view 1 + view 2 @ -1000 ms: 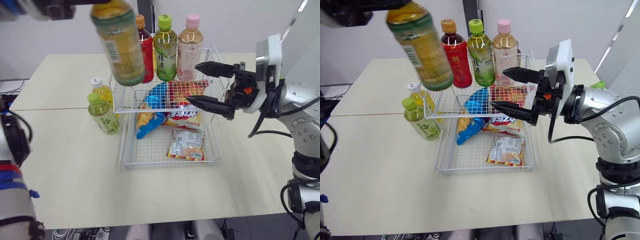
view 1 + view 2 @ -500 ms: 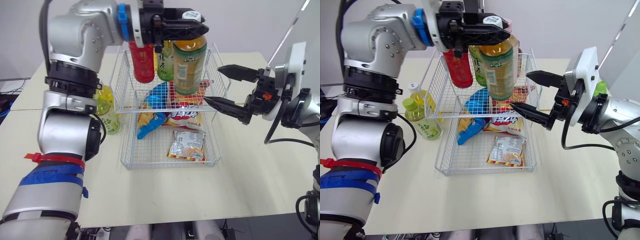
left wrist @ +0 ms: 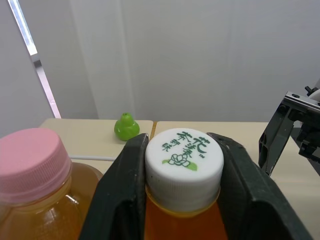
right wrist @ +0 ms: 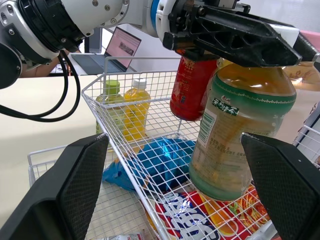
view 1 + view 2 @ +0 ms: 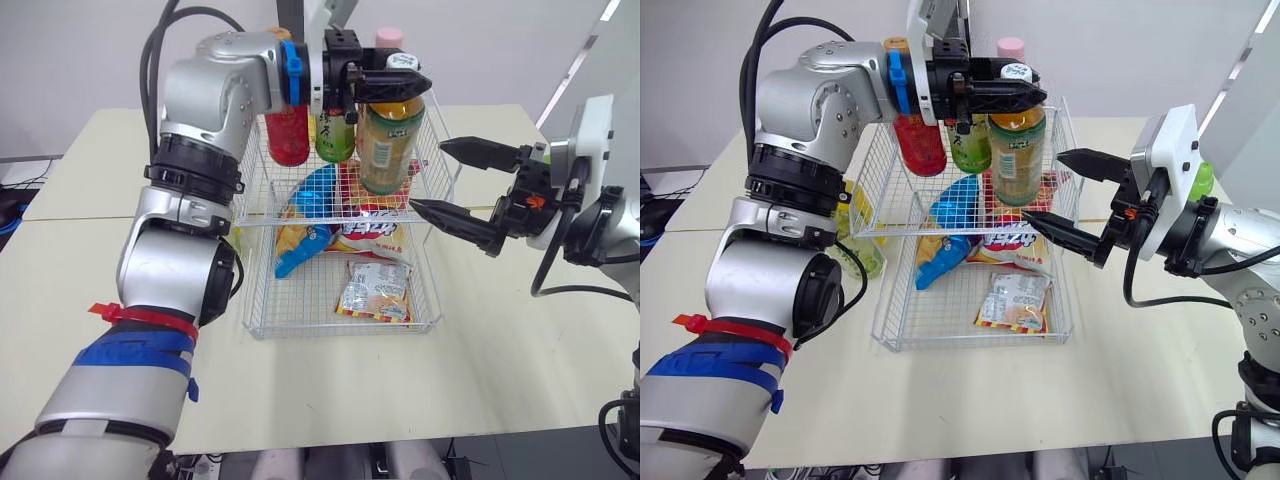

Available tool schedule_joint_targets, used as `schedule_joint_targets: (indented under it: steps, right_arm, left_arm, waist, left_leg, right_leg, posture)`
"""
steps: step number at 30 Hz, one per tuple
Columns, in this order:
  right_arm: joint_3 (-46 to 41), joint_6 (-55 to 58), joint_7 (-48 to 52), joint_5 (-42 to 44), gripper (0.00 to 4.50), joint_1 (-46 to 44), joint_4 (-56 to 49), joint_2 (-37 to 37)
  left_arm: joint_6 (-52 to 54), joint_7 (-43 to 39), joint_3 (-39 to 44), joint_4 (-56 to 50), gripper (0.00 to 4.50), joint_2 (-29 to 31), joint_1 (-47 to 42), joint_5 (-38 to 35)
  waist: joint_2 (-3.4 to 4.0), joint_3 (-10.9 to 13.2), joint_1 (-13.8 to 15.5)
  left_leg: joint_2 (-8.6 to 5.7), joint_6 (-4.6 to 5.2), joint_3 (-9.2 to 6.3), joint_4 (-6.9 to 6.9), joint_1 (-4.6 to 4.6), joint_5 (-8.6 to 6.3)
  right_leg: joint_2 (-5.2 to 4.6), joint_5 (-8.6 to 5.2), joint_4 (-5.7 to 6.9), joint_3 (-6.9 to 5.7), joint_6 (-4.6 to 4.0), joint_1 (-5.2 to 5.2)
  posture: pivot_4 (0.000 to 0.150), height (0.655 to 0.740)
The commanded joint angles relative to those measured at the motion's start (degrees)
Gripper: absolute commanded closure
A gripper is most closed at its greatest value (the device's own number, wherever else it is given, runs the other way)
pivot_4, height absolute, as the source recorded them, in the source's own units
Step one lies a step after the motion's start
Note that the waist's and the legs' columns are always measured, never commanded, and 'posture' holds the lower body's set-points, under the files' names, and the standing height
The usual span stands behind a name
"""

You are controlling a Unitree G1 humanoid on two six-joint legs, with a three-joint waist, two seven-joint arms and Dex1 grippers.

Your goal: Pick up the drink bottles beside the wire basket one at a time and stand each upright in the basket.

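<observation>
Two bottles, one green-capped (image 4: 111,105) and one yellow (image 4: 135,107), stand outside the wire basket (image 5: 340,331) on its left, their turn not yet come. The left gripper (image 5: 390,86) clamps the amber tea bottle (image 5: 385,150) by its white cap so the body hangs upright, low over the basket's raised rear shelf beside the red bottle (image 5: 288,140) and pink-capped bottle (image 3: 32,155). The right gripper (image 5: 432,175) hovers wide open and empty by the basket's right side, likely to keep clear of the drop.
</observation>
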Motion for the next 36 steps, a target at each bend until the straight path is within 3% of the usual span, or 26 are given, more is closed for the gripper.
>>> schedule_joint_targets:
  steps: [1, 5, 12, 17, 22, 28, 32, 36]
  right_arm:
    - [-2.0, -0.6, -0.6, 0.9, 0.00, -0.3, -1.5, -0.9]
    - [-1.2, -0.9, -0.3, 0.9, 0.00, -1.0, -0.9, -0.8]
    - [1.0, -1.6, 2.0, 0.7, 0.00, -3.4, 1.2, -0.2]
    - [3.0, -2.7, 5.4, 1.5, 0.00, -6.1, 3.6, 1.4]
    - [5.8, -3.2, 9.9, 1.1, 0.00, -9.3, 6.7, 2.1]
    - [10.0, -5.0, 15.2, -0.7, 0.00, -11.1, 9.5, 4.0]
    - [11.8, -7.0, 17.0, -2.9, 0.00, -12.5, 12.1, 5.8]
    - [13.7, -9.4, 18.0, -6.0, 0.00, -13.3, 13.7, 7.5]
  left_arm:
    - [0.2, -0.1, 2.5, -1.1, 1.28, 0.3, -1.9, -0.7]
    - [1.5, -0.3, 4.9, -2.1, 0.04, 1.1, -3.3, -2.5]
    - [8.6, 1.8, 10.4, -7.6, 0.04, 6.0, -4.7, -6.4]
    - [14.8, 6.9, 14.4, -18.8, 0.04, 12.3, 1.4, -8.7]
    - [18.7, 12.3, 20.9, -31.5, 0.04, 20.6, 13.2, -10.4]
    - [22.1, 20.1, 35.8, -45.9, 0.04, 27.4, 33.4, -13.0]
    - [23.0, 23.7, 47.7, -58.1, 0.04, 27.4, 51.9, -13.9]
    - [22.7, 25.8, 59.6, -68.6, 0.04, 21.3, 70.4, -15.9]
  waist:
    - [0.00, 0.0, 0.0]
    - [0.00, 0.0, 0.0]
    - [0.01, 0.0, -0.2]
    - [0.03, 0.0, -0.5]
    - [0.06, 0.0, -0.8]
    - [0.06, -0.1, -1.0]
    - [0.04, -0.1, -0.8]
    - [-0.01, -0.1, -0.1]
  left_leg:
    - [0.00, 0.00, 0.00, 0.01, 0.00, 0.00]
    - [0.00, 0.00, -0.02, 0.03, 0.00, 0.00]
    - [0.02, 0.00, -0.03, 0.03, 0.01, 0.00]
    - [0.05, -0.01, -0.03, 0.03, 0.07, 0.00]
    - [0.06, -0.02, -0.07, 0.09, 0.10, 0.01]
    - [0.08, -0.02, -0.09, 0.09, 0.10, 0.01]
    - [0.10, -0.02, -0.09, 0.10, 0.17, 0.01]
    - [0.10, -0.04, -0.11, 0.13, 0.16, 0.02]
  right_leg:
    - [0.01, 0.00, 0.01, -0.01, 0.00, 0.00]
    - [0.01, 0.00, 0.02, -0.02, 0.00, 0.01]
    - [0.02, 0.00, 0.02, -0.03, 0.00, 0.01]
    - [0.02, 0.00, 0.08, 0.00, 0.00, 0.03]
    - [0.01, 0.00, 0.20, 0.01, 0.00, 0.03]
    - [-0.03, 0.00, 0.22, 0.04, -0.01, 0.03]
    - [-0.04, 0.00, 0.27, 0.09, -0.01, 0.04]
    - [-0.06, 0.01, 0.28, 0.04, -0.02, 0.05]
  posture:
    - [0.150, 0.7400]
    - [0.150, 0.7400]
    - [0.150, 0.7400]
    - [0.150, 0.7400]
    - [0.150, 0.7400]
    - [0.150, 0.7400]
    - [0.150, 0.7400]
    - [0.150, 0.7400]
